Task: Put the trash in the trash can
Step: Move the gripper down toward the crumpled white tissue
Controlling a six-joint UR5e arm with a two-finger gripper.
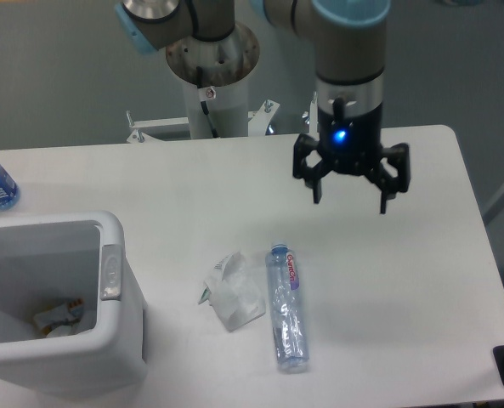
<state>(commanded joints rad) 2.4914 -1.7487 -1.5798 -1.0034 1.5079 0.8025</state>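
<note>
A robotics lab or test cell, not a home. A plain white desk [192, 187] stands on a bare grey floor [56, 68]. Behind the desk, an industrial robot arm [349, 51] with grey tubes and light blue joint caps rises from a round metal pedestal [211, 81] bolted to a bracket. A blue status light [342, 134] glows on its black tool [351, 201]. No other furniture or decoration is visible.

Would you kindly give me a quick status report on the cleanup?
Hand open, empty, above table. Wrapper and clear bottle lying side by side, untouched. Bin at left. Nothing in the way.
</note>
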